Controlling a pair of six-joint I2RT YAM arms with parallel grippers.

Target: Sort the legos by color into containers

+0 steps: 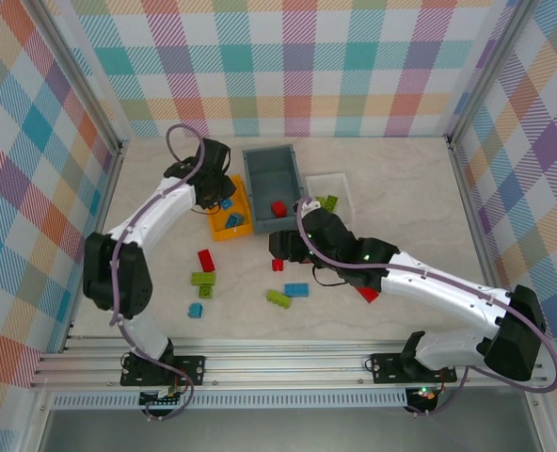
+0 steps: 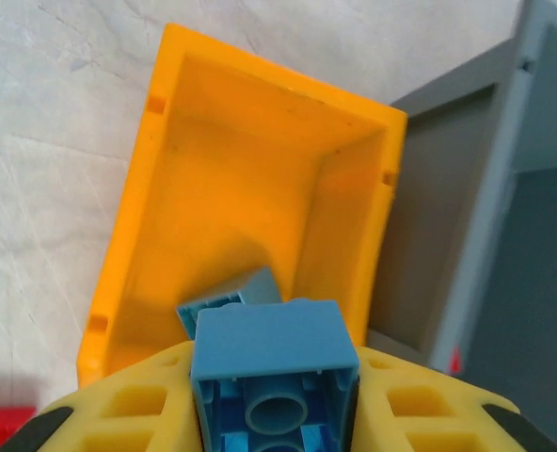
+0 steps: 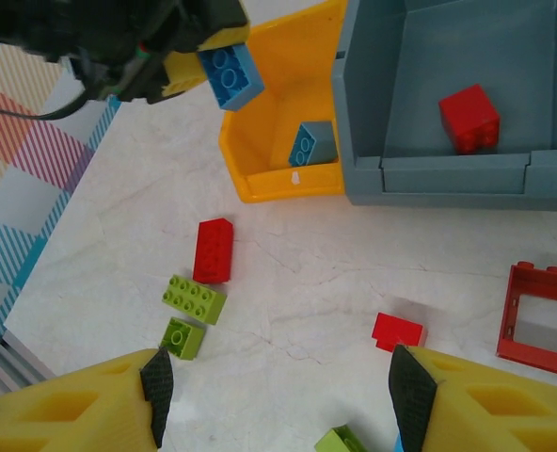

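Note:
My left gripper (image 2: 275, 395) is shut on a blue lego (image 2: 271, 347) and hangs over the near end of the orange-yellow container (image 2: 156, 235). Another blue lego (image 2: 230, 298) lies inside that container. From the right wrist view the same held blue lego (image 3: 230, 73) hangs above the orange-yellow container (image 3: 260, 179). My right gripper (image 3: 277, 395) stands open well above the table, a small red lego (image 3: 397, 330) just beyond its right finger. The grey-blue container (image 1: 260, 169) holds a red lego (image 1: 278, 208). The white container (image 1: 342, 185) holds two lime green ones (image 1: 327, 201).
Loose on the table lie a red lego (image 3: 213, 250), two green ones (image 3: 194, 299) (image 3: 182, 337), a red frame piece (image 3: 540, 320), and a blue one (image 1: 195, 310). A green lego (image 1: 278, 298) and a blue one (image 1: 296, 289) sit under my right arm.

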